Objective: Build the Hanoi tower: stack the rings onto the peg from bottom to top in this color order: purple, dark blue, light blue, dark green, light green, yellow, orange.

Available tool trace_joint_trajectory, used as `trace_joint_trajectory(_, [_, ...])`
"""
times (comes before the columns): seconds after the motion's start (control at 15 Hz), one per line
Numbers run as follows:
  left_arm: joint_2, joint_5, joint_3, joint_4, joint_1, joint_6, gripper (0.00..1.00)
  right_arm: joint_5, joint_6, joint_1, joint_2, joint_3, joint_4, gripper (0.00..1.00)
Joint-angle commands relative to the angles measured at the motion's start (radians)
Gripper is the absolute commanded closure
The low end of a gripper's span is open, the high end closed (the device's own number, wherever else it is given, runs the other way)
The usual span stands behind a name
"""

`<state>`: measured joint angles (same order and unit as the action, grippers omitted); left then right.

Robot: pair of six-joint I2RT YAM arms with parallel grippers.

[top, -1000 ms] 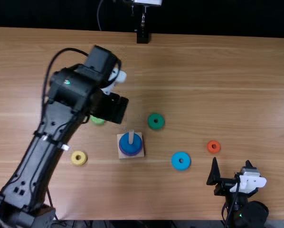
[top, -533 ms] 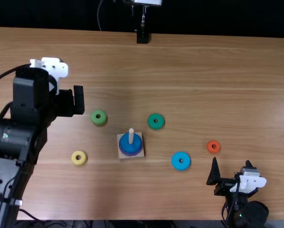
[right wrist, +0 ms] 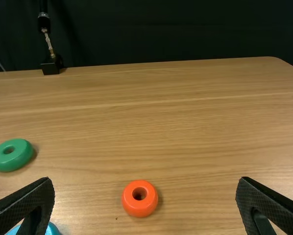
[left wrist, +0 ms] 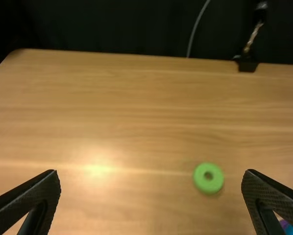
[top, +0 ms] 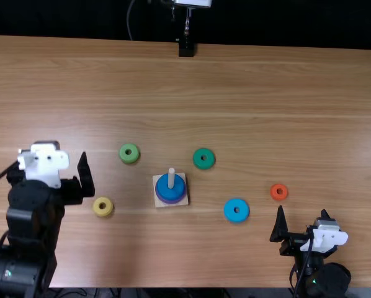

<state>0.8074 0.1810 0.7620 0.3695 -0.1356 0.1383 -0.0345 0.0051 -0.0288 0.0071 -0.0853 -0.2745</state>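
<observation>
The left claw is held over the left part of the surface, and its fingers are spread wide apart. Just beside it in the top view, the yellow ring is seen lying flat. Farther from the near edge, the light green ring is laid flat; in the left wrist view it is framed between the two fingertips.

Toward the middle, a square wooden base is set, from which an upright peg is raised. The purple ring is threaded on it at the bottom, and the dark blue ring is stacked directly on top; the tip of the peg is left exposed above both. The dark green ring is placed near the base, on its far right side.

The right claw is positioned by the near edge, its fingers also parted widely. Near it, the orange ring is found on the surface, and between that ring and the base, the light blue ring is laid flat. At the far edge, a small black stand is seen.
</observation>
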Motion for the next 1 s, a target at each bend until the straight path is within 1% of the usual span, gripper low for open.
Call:
trace_joint_trajectory(0.0, [-0.073,0.04,-0.101,-0.023,0.011,0.013,0.0,-0.015,0.002,-0.008,-0.007,0.068,-0.071,0.0])
trace_joint_trajectory(0.13, [-0.169,0.036,-0.245,-0.123,0.01,0.011,0.0,-0.015,0.002,-0.008,-0.007,0.068,-0.071,0.0])
trace_joint_trajectory(0.27, [-0.304,0.036,-0.391,-0.237,0.013,0.013,0.0,-0.015,0.002,-0.008,-0.007,0.068,-0.071,0.0])
trace_joint_trajectory(0.33, [-0.376,0.036,-0.455,-0.265,0.014,0.013,0.0,-0.015,0.002,-0.008,-0.007,0.068,-0.071,0.0])
trace_joint_trajectory(0.53, [-0.557,0.025,-0.573,-0.253,0.033,0.011,0.0,-0.015,0.002,-0.008,-0.007,0.068,-0.071,0.0])
trace_joint_trajectory(0.6, [-0.593,0.003,-0.613,-0.253,0.036,0.011,0.0,-0.015,0.002,-0.008,-0.007,0.068,-0.071,0.0])
trace_joint_trajectory(0.73, [-0.642,-0.078,-0.682,-0.248,0.051,0.011,0.0,-0.015,0.002,-0.008,-0.007,0.068,-0.071,0.0])
trace_joint_trajectory(0.8, [-0.668,-0.1,-0.71,-0.246,0.067,0.013,0.0,-0.015,0.002,-0.008,-0.007,0.068,-0.071,0.0])
trace_joint_trajectory(0.93, [-0.728,-0.091,-0.757,-0.246,0.074,0.013,0.0,-0.015,0.002,-0.008,-0.007,0.068,-0.071,0.0])
